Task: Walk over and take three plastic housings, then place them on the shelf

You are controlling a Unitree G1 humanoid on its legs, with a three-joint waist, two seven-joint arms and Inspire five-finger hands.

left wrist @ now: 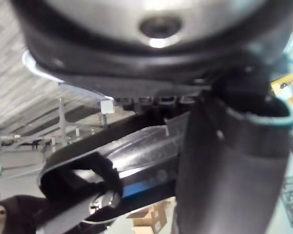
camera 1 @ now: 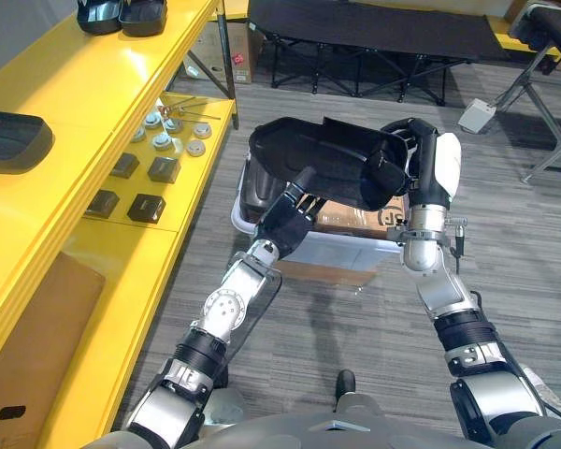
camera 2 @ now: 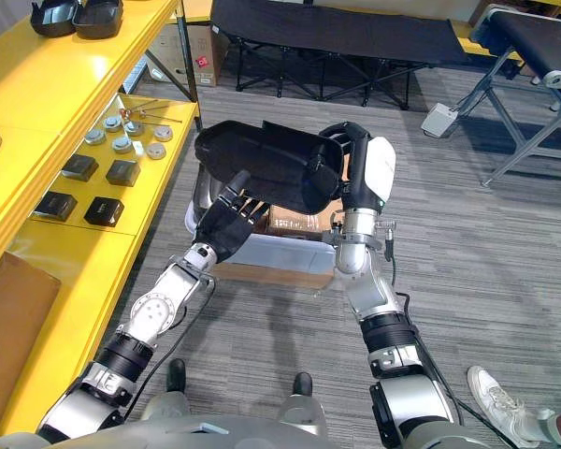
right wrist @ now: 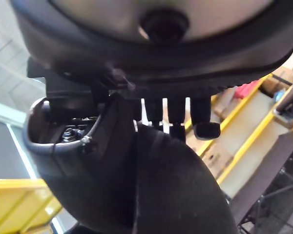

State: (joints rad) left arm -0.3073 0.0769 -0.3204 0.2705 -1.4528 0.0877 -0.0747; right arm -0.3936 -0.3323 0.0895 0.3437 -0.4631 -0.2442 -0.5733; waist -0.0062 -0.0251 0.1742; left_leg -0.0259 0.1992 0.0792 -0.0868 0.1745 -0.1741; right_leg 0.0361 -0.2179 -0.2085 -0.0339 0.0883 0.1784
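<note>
A large black plastic housing (camera 1: pixel 327 173) is held up between my two hands, above a white bin (camera 1: pixel 252 213). My left hand (camera 2: pixel 222 223) is under its near left side, fingers straight against the underside and the thumb up along its wall. My right hand (camera 1: pixel 419 140) is curled over the housing's right end; in the right wrist view its fingers (right wrist: pixel 178 119) hook over the dark shell (right wrist: pixel 136 180). The yellow shelf (camera 1: pixel 84 103) stands to the left. Two more black housings (camera 1: pixel 122 13) lie on its top board at the far end, and another (camera 1: pixel 14 140) lies nearer.
The bin holds a brown cardboard box (camera 1: pixel 355 220). The lower shelf board carries small black blocks (camera 1: pixel 146 207) and round metal parts (camera 1: pixel 164 140). A cardboard box (camera 1: pixel 28 365) stands at lower left. A black folding cot (camera 1: pixel 355 33) is behind, and a person's shoe (camera 2: pixel 500 398) is at lower right.
</note>
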